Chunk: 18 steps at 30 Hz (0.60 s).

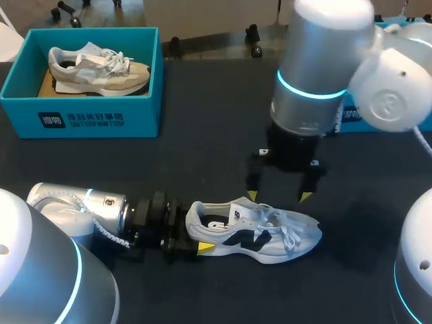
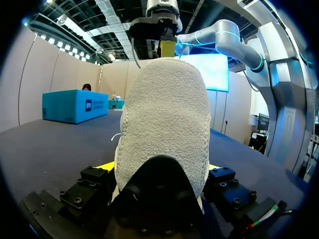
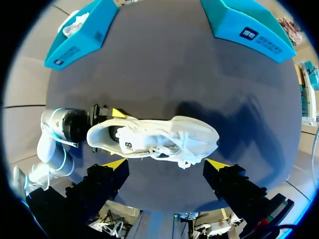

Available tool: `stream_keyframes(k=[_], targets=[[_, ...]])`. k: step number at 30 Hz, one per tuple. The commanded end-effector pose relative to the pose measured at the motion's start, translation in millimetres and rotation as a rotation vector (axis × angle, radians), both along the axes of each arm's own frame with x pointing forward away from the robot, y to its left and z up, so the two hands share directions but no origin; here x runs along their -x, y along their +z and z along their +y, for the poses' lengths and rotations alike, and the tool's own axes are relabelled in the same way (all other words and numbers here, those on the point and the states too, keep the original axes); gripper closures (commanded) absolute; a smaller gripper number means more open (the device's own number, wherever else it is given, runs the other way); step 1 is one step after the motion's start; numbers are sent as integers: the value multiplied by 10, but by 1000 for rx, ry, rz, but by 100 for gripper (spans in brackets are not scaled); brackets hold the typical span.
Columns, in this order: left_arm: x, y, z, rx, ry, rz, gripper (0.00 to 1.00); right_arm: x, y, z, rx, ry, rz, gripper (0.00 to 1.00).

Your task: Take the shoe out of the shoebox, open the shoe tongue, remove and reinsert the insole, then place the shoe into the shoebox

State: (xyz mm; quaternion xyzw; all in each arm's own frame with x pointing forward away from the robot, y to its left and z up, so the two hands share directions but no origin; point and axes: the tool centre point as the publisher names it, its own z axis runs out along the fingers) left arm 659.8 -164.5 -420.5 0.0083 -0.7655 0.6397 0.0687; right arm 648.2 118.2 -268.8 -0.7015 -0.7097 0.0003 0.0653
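The left arm (image 1: pixel 74 209) lies low along the dark surface (image 1: pixel 202 148). Its left jaws are closed on the heel of the sneaker (image 1: pixel 256 229), one finger at each side. From the head view only the near fingertip (image 1: pixel 206 248) shows, the far one being hidden behind the heel. In the left wrist view the heel fills the middle, so only slivers of yellow peek out on either side and the toe cannot be seen at all. The sneaker stands on its sole on the surface, well apart from the shoebox (image 1: pixel 88 118), toe pointing away from the left arm. The right arm (image 1: pixel 317 74) hangs above it and covers most of a second blue box (image 3: pixel 249 30). The right jaws are spread wide over the sneaker's middle, not touching it. The heel is nubbly, suede-like pale grey, rounded at the top; the upper is white with a dark side mark and loose white laces (image 1: pixel 287 233). The shoebox is open-topped, teal, and holds a beige sneaker (image 1: pixel 94 67), partly hidden by its wall.
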Motion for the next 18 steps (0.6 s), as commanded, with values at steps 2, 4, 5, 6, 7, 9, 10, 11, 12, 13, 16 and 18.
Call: stream_keyframes(k=[2, 4, 5, 6, 7, 9, 10, 11, 12, 13, 16, 18], targets=[[-2, -19, -7, -1, -1, 1, 100, -121, -75, 213, 86, 99, -25, 0], [-2, -19, -7, -1, -1, 1, 100, -145, -123, 273, 122, 72, -38, 0], [-2, -19, -7, -1, -1, 1, 100, -152, -146, 296, 133, 65, -47, 0], [-2, -19, -7, -1, -1, 1, 100, -158, -165, 320, 154, 60, -52, 0], [-2, -19, -7, -1, -1, 1, 100, -159, -181, 345, 166, 56, -57, 0], [-2, -19, -7, -1, -1, 1, 100, -154, -199, 384, 174, 64, -96, 0], [-2, -19, -7, -1, -1, 1, 100, -149, -211, 395, 182, 57, -95, 0], [-2, -19, -7, -1, -1, 1, 100, -148, -226, 401, 190, 54, -101, 0], [-2, -19, -7, -1, -1, 1, 100, -147, -240, 407, 201, 50, -107, 0], [-2, -19, -7, -1, -1, 1, 100, -150, -249, 408, 205, 47, -103, 0], [-2, -19, -7, -1, -1, 1, 100, -174, -298, 428, 220, 63, -106, 0], [-2, -19, -7, -1, -1, 1, 100, -181, -332, 433, 216, 66, -104, 0]])
